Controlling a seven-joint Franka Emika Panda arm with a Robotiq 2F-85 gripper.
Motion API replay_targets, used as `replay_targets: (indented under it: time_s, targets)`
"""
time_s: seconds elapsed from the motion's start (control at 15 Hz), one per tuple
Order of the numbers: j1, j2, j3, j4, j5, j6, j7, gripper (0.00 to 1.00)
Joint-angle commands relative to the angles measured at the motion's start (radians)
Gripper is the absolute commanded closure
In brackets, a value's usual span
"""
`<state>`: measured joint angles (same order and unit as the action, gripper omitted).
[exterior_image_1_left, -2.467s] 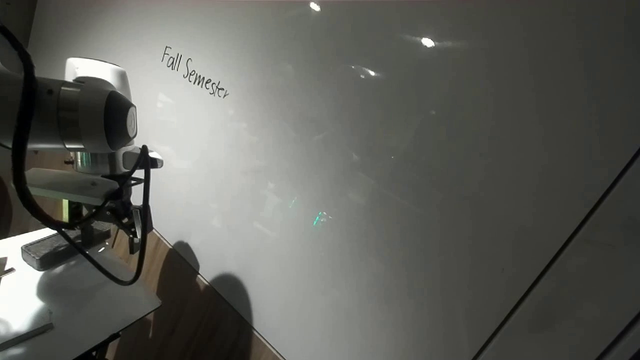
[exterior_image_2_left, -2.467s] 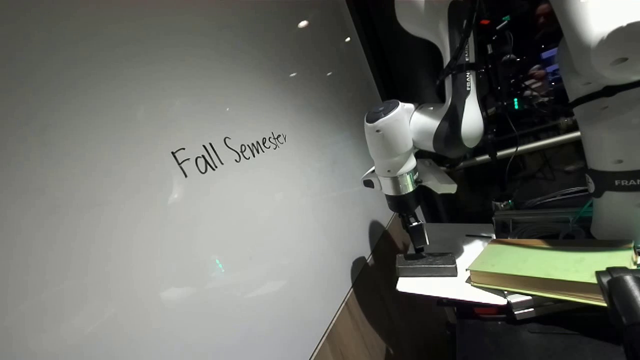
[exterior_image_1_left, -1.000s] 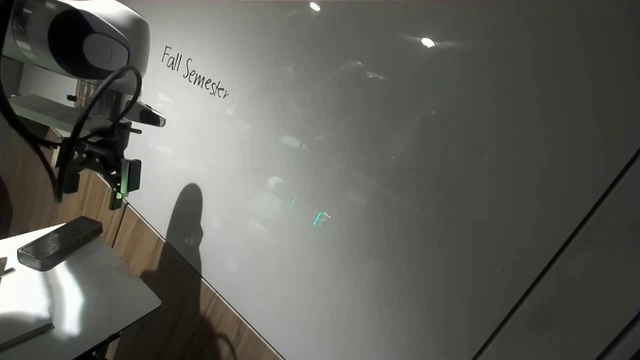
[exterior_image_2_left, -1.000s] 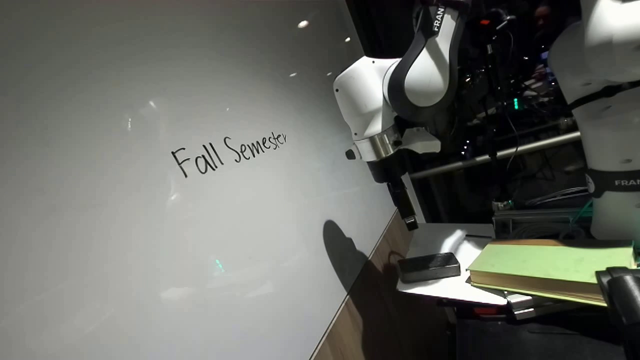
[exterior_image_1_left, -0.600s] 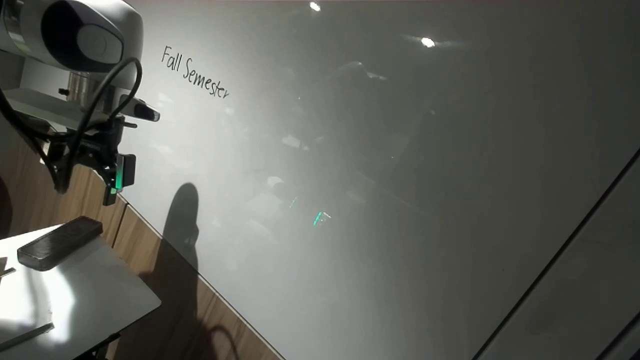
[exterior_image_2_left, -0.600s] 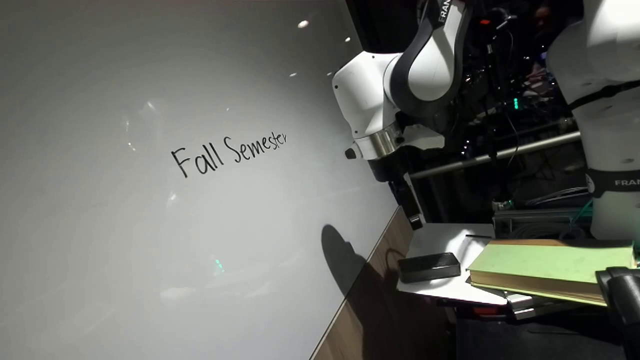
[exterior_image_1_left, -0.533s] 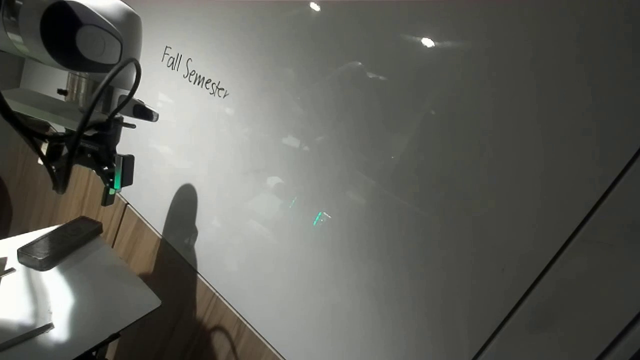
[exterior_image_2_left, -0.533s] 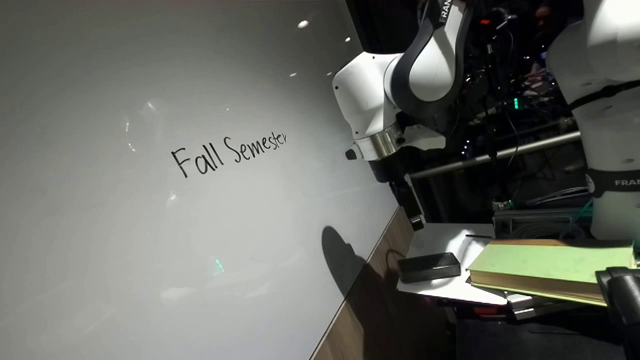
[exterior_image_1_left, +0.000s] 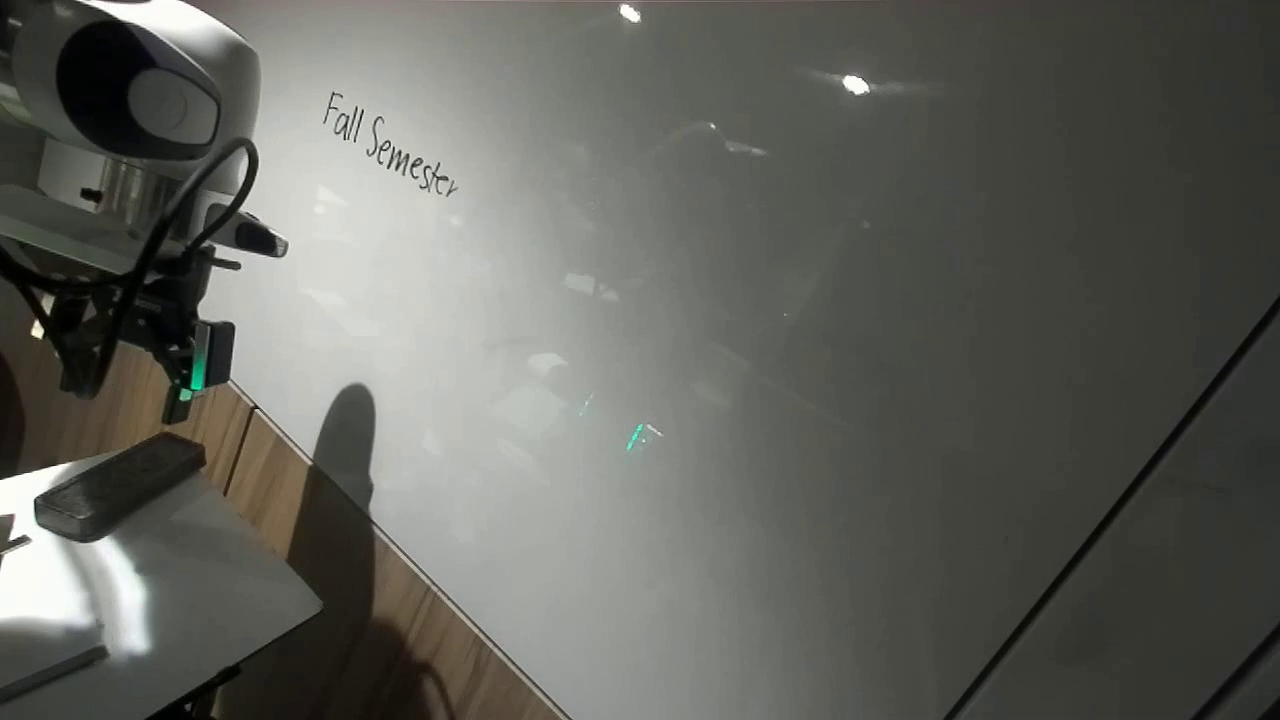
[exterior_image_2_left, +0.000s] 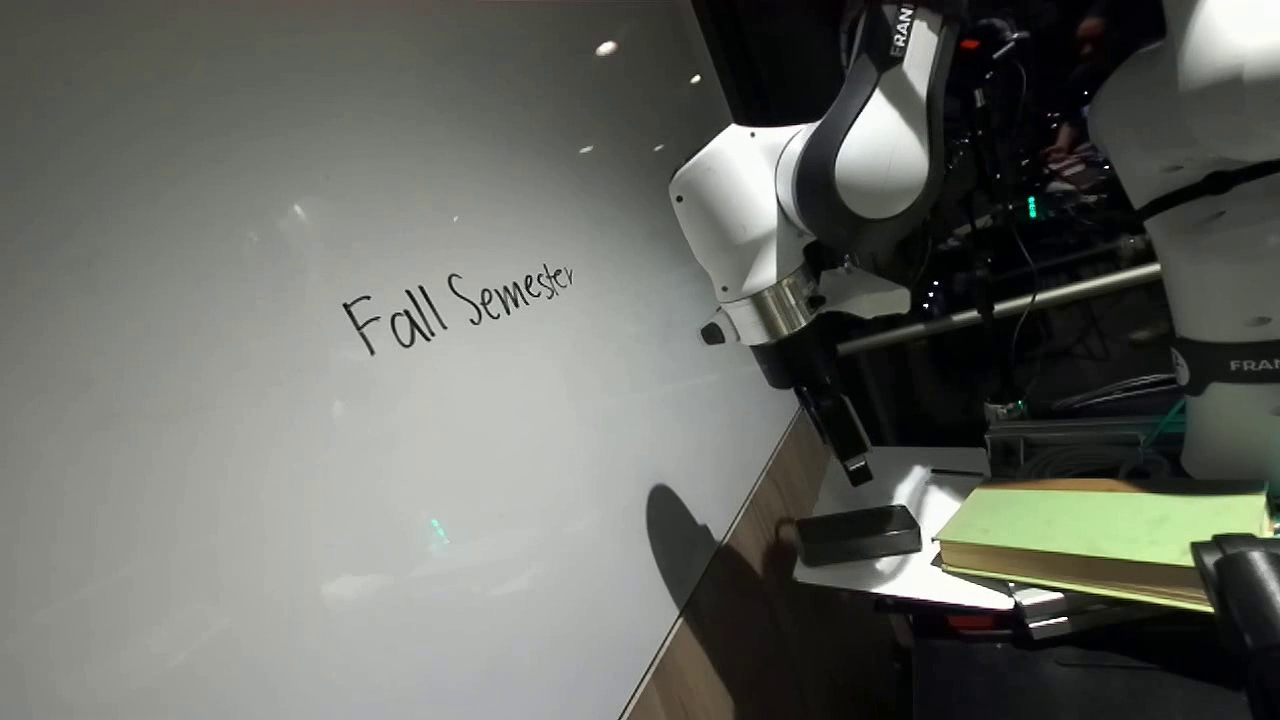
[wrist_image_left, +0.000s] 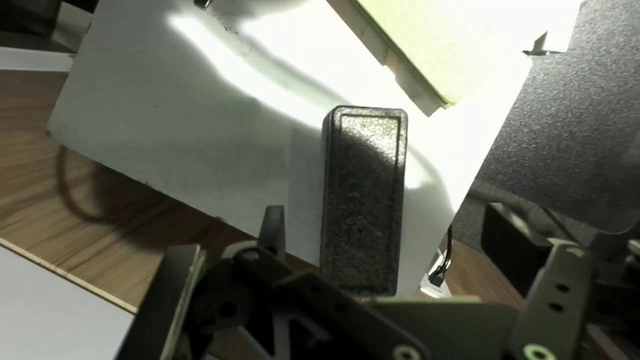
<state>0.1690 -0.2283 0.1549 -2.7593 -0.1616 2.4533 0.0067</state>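
1. Okay, gripper (wrist_image_left: 389, 234) hung with jaws spread wide, near the black block (wrist_image_left: 364, 200), apart from it.
2. Block lay flat on the desk (wrist_image_left: 200, 145), just beside the green book (exterior_image_2_left: 1100, 525).

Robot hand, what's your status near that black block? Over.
Gripper open, empty. Black block on white table, ungripped. Green book beside it; nothing seen between gripper and block.

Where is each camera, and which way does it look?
An exterior view: apart from the arm, facing the whiteboard at a slant; the arm's end shows at picture left.
An exterior view: also apart, facing the whiteboard and green book; the arm shows at picture right.
Wrist view: rides on the arm, looking down at the dark block; the open gripper shows.
Both exterior views share whiteboard, dark block and arm.
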Motion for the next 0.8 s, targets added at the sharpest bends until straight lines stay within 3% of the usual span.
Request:
replay_targets:
  time_s: [0.0, 0.4, 0.73]
  targets:
    - [0.019, 0.053, 0.025, 0.000, 0.048, 0.047, 0.037, 0.00]
    - [-0.006, 0.190, 0.058, -0.004, -0.064, 0.242, 0.200, 0.00]
    - [-0.049, 0.239, -0.001, -0.009, -0.449, 0.343, 0.451, 0.00]
